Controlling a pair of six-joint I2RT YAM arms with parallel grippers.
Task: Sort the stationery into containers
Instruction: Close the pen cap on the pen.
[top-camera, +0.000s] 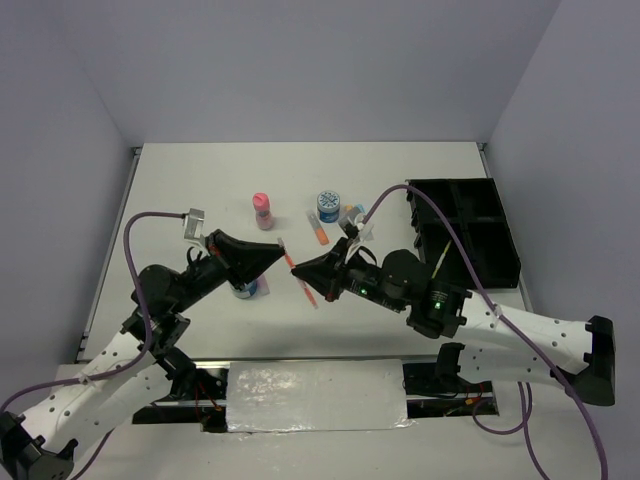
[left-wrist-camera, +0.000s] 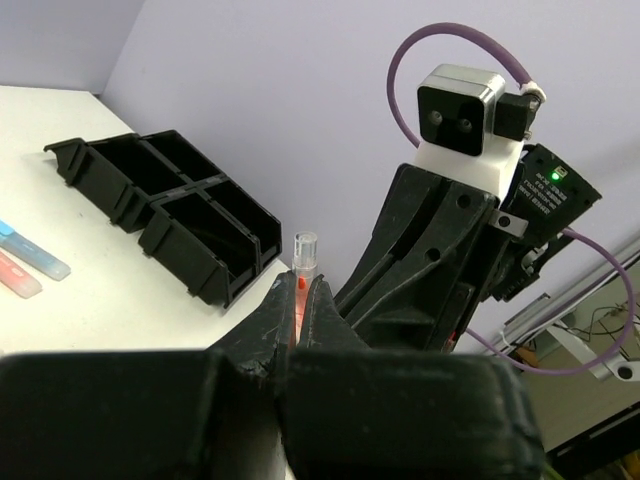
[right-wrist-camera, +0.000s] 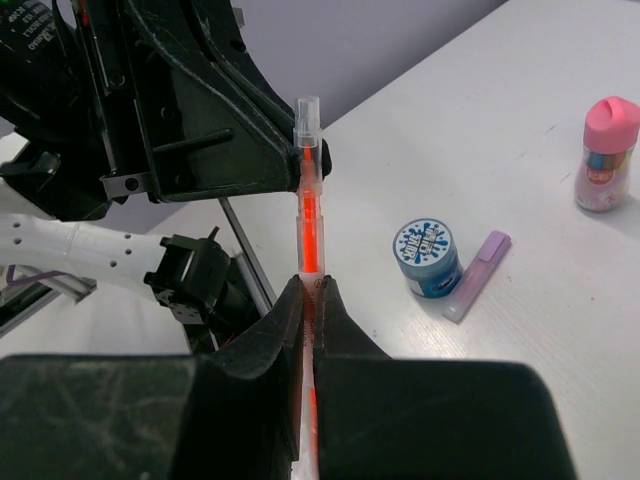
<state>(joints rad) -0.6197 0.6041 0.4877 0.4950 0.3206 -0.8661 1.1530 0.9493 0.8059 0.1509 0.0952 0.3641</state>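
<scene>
The left gripper (top-camera: 284, 260) and right gripper (top-camera: 299, 272) are both pinching the thin orange pen (right-wrist-camera: 309, 215) over mid-table, jaws pressed tight near one end and near the middle, apparently handing it over toward the black organiser tray (top-camera: 462, 221), which is lying well apart.

A white bench (top-camera: 200, 180) stands in a corner formed by plain lavender walls (top-camera: 300, 60), with a grey rail (top-camera: 105, 265) running along its left edge. At the near edge, a crinkled sheet of translucent plastic (top-camera: 315, 395) lies flat over a dark mounting frame (top-camera: 430, 405).
</scene>
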